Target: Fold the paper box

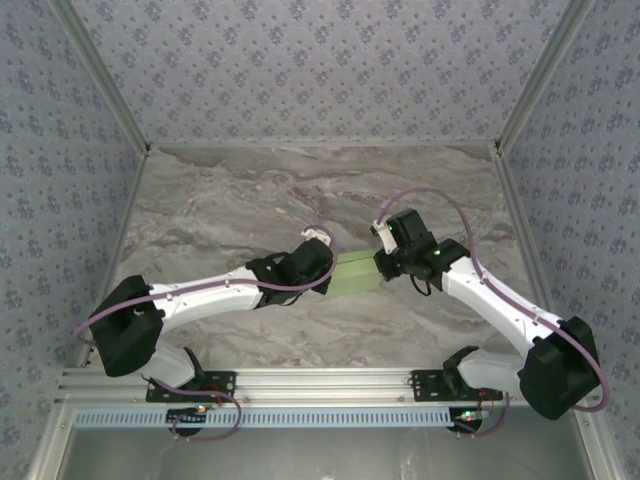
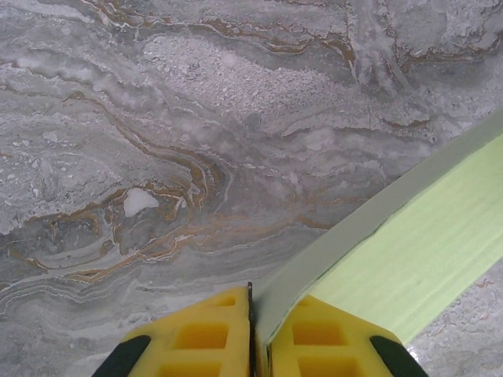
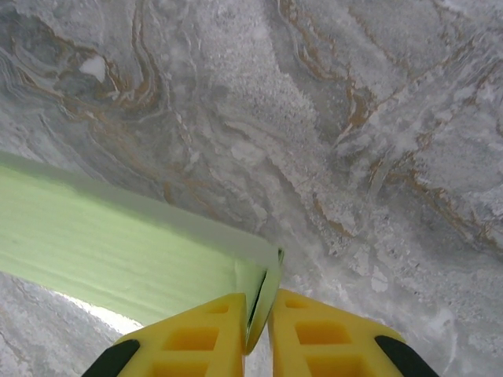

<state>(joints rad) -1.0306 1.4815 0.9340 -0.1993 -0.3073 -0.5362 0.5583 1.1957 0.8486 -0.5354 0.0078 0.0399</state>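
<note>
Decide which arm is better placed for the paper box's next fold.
Probably right: the right gripper pinches the paper box at its bent end; the left gripper merely anchors the other end.

Bright, diffuse light lies evenly on the desk (image 1: 250,200) — shadows on it soft and faint — its marbling slightly grainy up close.

Grey-white marbled tabletop (image 1: 250,190) with brown veins, an aluminium rail (image 1: 320,379) along its near edge
</note>
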